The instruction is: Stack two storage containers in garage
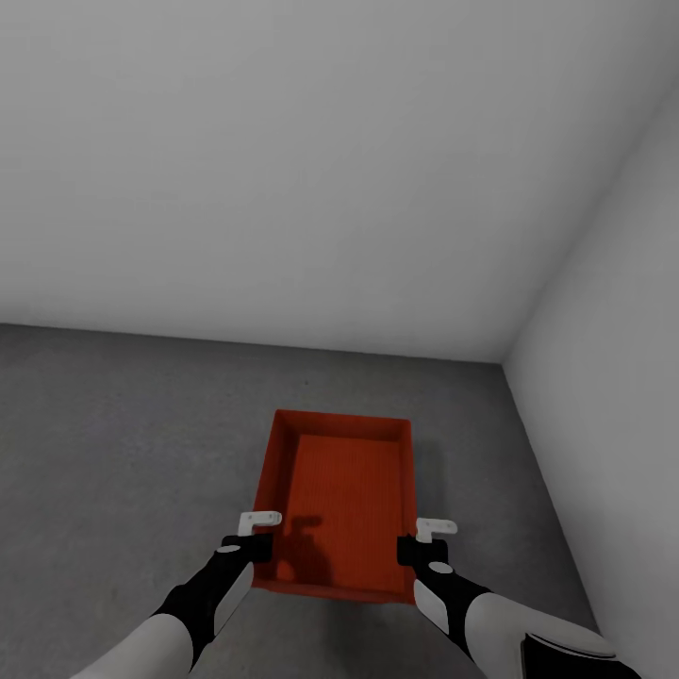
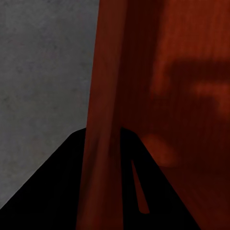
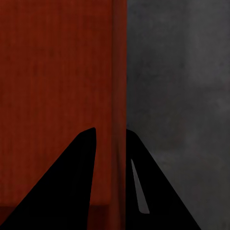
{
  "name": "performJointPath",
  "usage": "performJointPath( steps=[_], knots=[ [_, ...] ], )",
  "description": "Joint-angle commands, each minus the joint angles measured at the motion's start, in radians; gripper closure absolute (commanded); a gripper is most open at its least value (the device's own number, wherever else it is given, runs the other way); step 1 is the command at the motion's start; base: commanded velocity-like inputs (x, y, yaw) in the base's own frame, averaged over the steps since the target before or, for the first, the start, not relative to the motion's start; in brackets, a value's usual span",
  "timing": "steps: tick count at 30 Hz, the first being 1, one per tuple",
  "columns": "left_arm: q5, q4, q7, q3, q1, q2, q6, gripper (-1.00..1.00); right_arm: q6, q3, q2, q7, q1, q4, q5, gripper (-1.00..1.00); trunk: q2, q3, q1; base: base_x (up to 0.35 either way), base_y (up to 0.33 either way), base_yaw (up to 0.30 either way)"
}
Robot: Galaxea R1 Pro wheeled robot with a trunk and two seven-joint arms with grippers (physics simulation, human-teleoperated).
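My left claw is clamped on the left long wall of the storage container; in the left wrist view its two dark fingers straddle that thin orange-red wall, one inside the bin and one outside. My right claw is clamped the same way on the right wall, and the right wrist view shows one finger over the ribbed bottom and the other over grey floor. Both grips sit near the end of the bin closest to me.

The container lies in front of me in the garage, open side up, over the dark grey floor near the corner where two pale walls meet. I cannot tell for sure whether its bottom is touching the floor or hanging just above it.

I judge this to be the setting-down of a container. Next I would need to lower it until it rests flat, part both claws evenly and lift them straight up so the thin walls are not dragged.
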Motion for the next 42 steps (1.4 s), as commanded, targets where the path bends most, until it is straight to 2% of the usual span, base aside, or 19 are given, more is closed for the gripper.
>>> performJointPath(
  steps=[1,14,42],
  knots=[
    [0.025,-0.033,0.011,0.017,-0.001,0.002,0.004,1.0,-0.001,0.01,-0.022,-0.003,0.0,0.025,-0.005,1.0,-0.008,-0.004,0.004,0.0,0.0,0.0],
    [0.026,-0.033,0.011,0.017,-0.001,0.002,0.004,1.0,-0.001,0.01,-0.023,-0.003,0.0,0.025,-0.005,1.0,-0.099,-0.045,0.054,0.0,0.0,0.0],
    [0.026,-0.033,0.009,0.017,-0.001,0.002,0.004,1.0,-0.001,0.01,-0.022,-0.003,0.0,0.025,-0.005,1.0,-0.099,-0.045,0.054,0.0,0.0,0.0]
  ],
)
